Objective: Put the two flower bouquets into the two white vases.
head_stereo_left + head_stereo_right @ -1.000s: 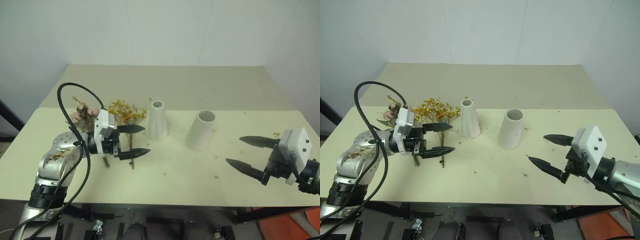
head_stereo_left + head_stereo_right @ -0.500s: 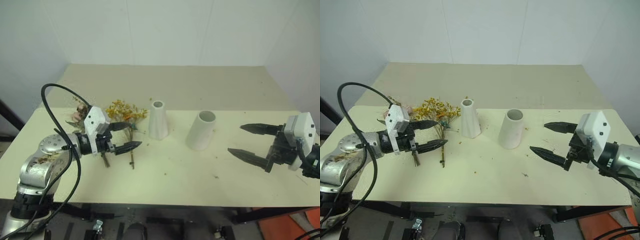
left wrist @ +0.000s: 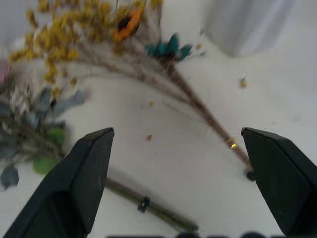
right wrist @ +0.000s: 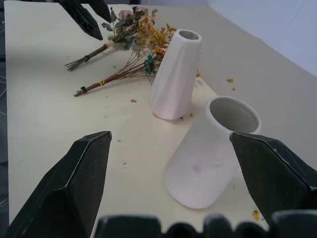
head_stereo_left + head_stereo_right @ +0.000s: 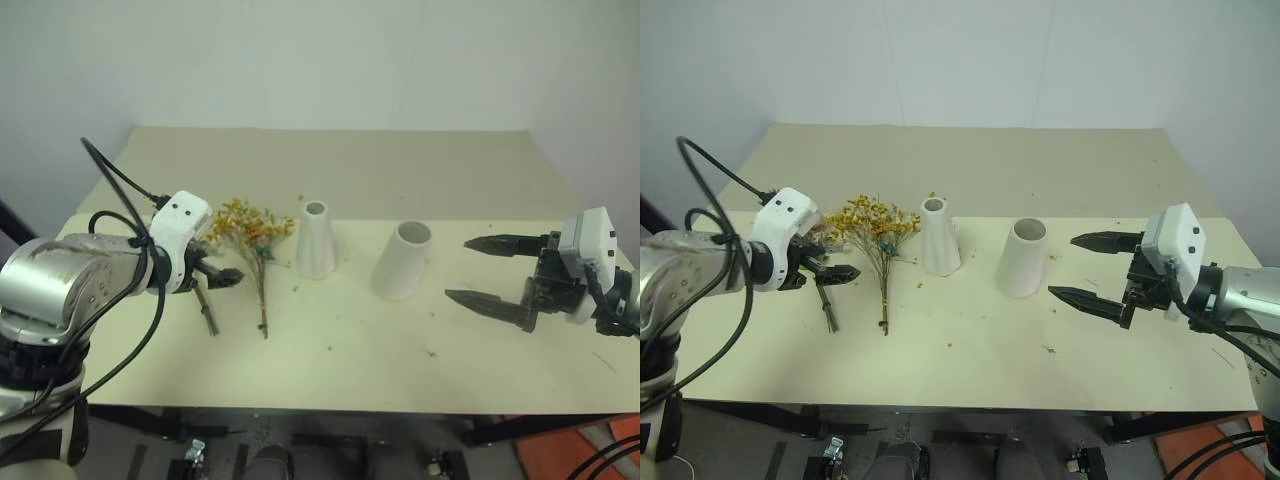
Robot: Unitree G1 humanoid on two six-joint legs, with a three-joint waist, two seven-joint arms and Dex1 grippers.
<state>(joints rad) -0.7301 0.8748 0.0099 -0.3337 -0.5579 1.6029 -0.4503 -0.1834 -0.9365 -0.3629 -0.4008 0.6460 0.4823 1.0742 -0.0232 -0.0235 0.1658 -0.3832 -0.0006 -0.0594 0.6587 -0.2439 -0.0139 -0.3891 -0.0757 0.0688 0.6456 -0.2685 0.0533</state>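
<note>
Two grippers spread, empty | head: left gripper [image 5: 222, 274] over bouquet stems, right gripper [image 5: 490, 272] beside wide vase [image 5: 402, 260]; cone vase [image 5: 316, 239] upright by yellow bouquet [image 5: 254, 240] lying on table [image 5: 400, 360] | left wrist: rose bouquet [image 3: 34, 129], thin brown stems, flat | right wrist: matte white vases, no writing

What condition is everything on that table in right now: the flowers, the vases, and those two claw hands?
Pink rose bouquet: lying flat on the table, not held.
Yellow bouquet: lying flat beside the roses, stems toward the robot, not held.
Slim vase: upright, empty.
Wide vase: upright, empty.
Left gripper: open, above the bouquet stems, holding nothing.
Right gripper: open, beside the wide vase, holding nothing.
</note>
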